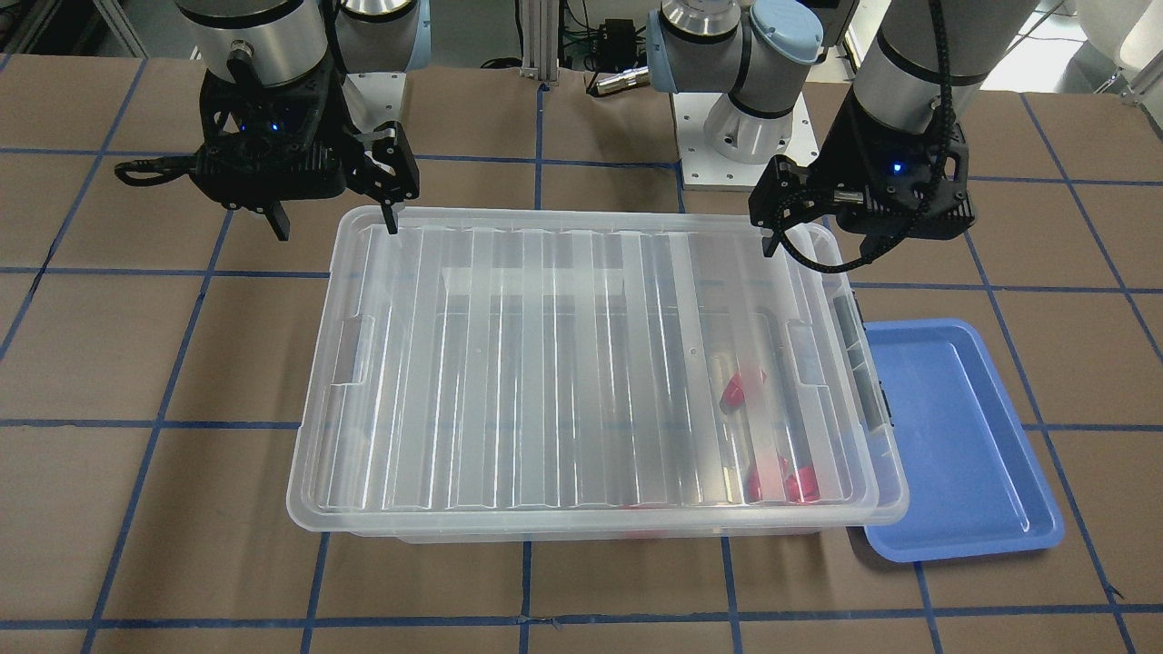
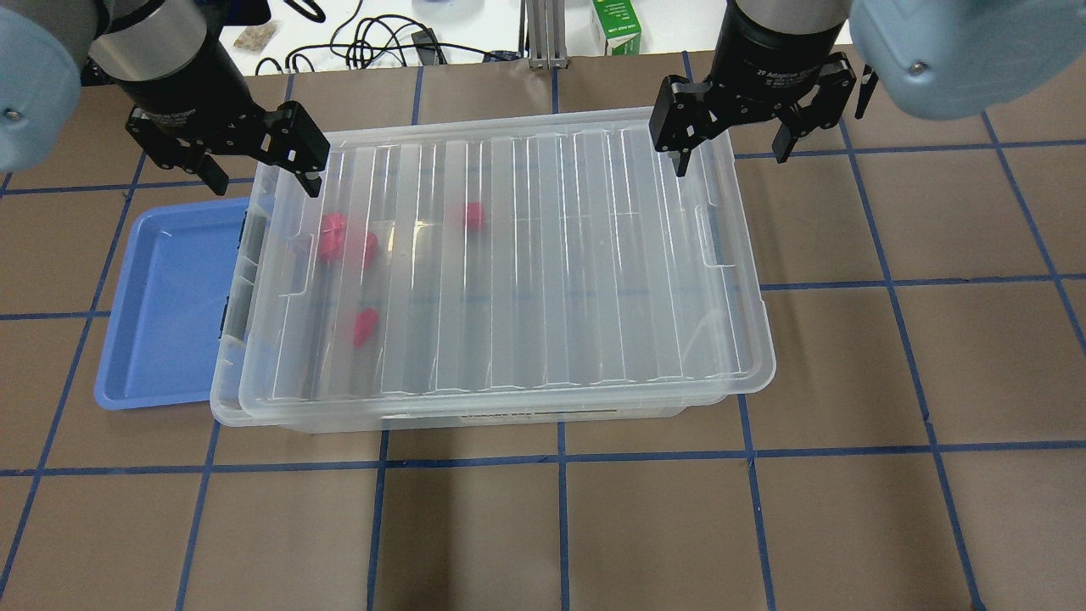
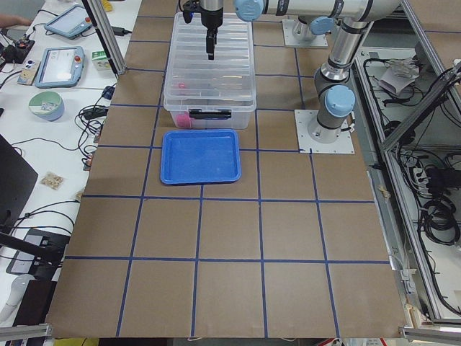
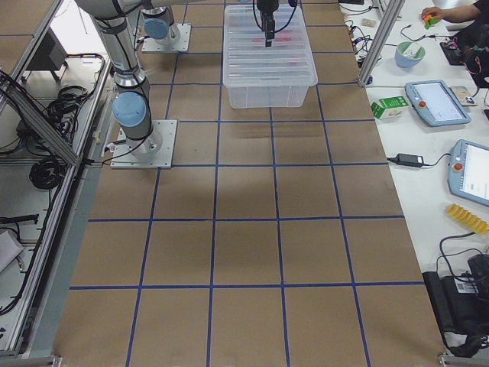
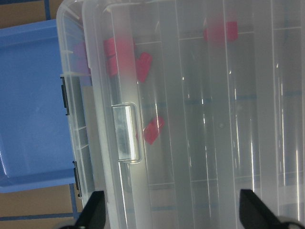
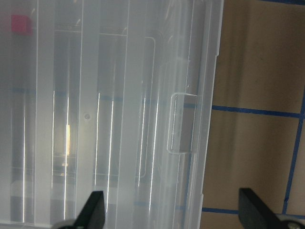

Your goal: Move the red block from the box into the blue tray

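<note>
The box (image 2: 475,420) is a clear bin, and its ribbed lid (image 2: 526,255) lies on top, slightly askew. Several red blocks show through the lid near the tray end, such as one (image 2: 365,325) and another (image 1: 738,389); they also show in the left wrist view (image 5: 153,130). The blue tray (image 2: 170,314) lies empty beside that end of the box. My left gripper (image 2: 263,174) is open over the lid's corner at the tray end. My right gripper (image 2: 730,153) is open over the lid's corner at the other end. Both hold nothing.
Black latches (image 1: 849,322) sit on the box end facing the tray. The table is brown with blue tape lines (image 2: 560,458). The arm bases (image 1: 736,136) stand behind the box. Side benches with tablets (image 4: 435,99) and cables lie beyond the table's edge.
</note>
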Available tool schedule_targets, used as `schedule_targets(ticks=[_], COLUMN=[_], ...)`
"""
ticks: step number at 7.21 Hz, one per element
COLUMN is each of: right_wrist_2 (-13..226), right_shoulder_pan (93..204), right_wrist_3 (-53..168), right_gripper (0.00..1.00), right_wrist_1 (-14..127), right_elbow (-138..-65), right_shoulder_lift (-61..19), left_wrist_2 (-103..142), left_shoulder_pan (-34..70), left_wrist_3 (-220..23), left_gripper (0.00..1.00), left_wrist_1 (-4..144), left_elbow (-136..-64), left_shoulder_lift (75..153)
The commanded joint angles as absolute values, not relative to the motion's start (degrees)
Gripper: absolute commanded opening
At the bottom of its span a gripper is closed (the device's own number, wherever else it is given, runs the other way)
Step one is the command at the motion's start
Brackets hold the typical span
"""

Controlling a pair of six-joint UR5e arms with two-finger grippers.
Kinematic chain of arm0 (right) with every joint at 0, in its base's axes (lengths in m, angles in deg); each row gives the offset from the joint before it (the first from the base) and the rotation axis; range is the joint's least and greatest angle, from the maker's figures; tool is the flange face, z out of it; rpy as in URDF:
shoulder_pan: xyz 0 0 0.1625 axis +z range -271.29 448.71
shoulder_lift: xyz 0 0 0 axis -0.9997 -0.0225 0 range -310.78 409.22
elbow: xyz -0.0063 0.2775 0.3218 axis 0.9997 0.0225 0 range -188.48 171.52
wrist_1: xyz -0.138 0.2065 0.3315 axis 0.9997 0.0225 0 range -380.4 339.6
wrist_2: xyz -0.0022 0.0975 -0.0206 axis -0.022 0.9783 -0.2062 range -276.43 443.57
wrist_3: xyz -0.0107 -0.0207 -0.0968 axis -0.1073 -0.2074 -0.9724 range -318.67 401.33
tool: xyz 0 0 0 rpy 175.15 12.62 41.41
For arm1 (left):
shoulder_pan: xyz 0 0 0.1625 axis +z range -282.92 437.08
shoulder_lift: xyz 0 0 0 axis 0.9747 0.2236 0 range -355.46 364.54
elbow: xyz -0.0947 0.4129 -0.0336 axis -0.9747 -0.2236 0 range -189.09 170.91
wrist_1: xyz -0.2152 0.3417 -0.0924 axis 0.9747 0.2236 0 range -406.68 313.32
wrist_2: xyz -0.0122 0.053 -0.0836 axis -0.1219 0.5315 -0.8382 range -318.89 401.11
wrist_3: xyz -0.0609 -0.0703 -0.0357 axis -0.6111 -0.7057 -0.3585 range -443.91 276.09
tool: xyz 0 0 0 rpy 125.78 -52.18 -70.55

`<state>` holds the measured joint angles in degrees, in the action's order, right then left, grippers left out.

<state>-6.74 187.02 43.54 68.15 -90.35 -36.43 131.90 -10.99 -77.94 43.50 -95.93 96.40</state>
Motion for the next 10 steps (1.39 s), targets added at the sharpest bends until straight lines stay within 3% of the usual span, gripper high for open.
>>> schedule_targets(ticks=[1,5,9,10], right_wrist_2=[-6.78,-8.01,-11.09,-10.65], right_shoulder_pan=[186.97,185.57,179.34,179.32], right_wrist_3=[43.44,43.08,40.55,40.54], right_gripper=[1.00,1.00,1.00,1.00], right_wrist_1=[68.11,68.46,84.76,85.16], right_elbow=[-90.48,-91.18,-105.56,-106.38], right_shoulder_lift=[-36.38,-36.21,-30.51,-30.41], left_wrist_2=[131.90,131.90,131.90,131.90], left_shoulder_pan=[-10.99,-11.08,-11.08,-11.08], left_wrist_3=[-77.94,-77.94,-78.02,-78.02], left_gripper=[1.00,1.00,1.00,1.00], left_wrist_1=[43.50,43.50,43.50,43.50], left_elbow=[-95.93,-95.93,-95.93,-95.93], left_shoulder_lift=[96.38,96.38,96.38,96.38])
